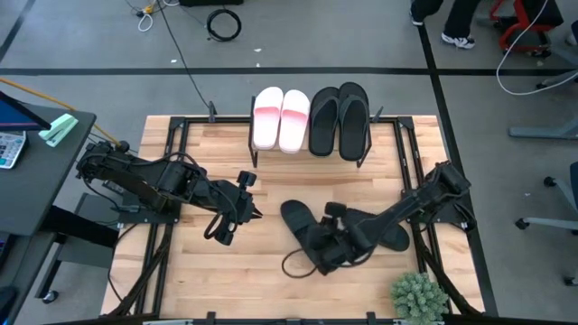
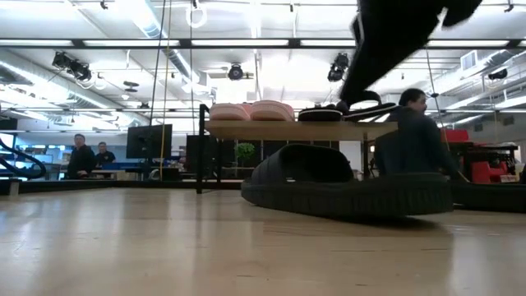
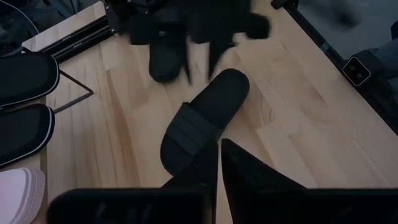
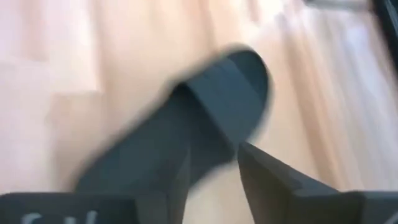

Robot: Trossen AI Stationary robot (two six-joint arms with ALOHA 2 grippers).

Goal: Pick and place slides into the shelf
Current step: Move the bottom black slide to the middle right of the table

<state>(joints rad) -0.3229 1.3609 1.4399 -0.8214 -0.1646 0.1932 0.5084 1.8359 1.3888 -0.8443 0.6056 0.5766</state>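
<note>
Two black wide-strap slides lie sole-down on the wooden table: one point(image 1: 302, 226) near the middle, also in the left wrist view point(image 3: 199, 124), and one point(image 1: 386, 235) to its right. My right gripper point(image 1: 327, 244) hovers open just above them, its fingers point(image 4: 267, 177) over the nearer slide point(image 4: 186, 124) without touching it. My left gripper point(image 1: 253, 213) is shut and empty, left of the slides, pointing at them. Two pink-and-white slides point(image 1: 281, 117) and two black sandals point(image 1: 339, 117) rest on the top board of the shelf point(image 2: 288, 129).
A small green plant point(image 1: 417, 296) stands at the table's near right corner. A dark cable loop point(image 1: 293, 264) hangs from my right gripper. Bare wood point(image 1: 208, 271) lies at the near left. People show in the room behind the table point(image 2: 415, 131).
</note>
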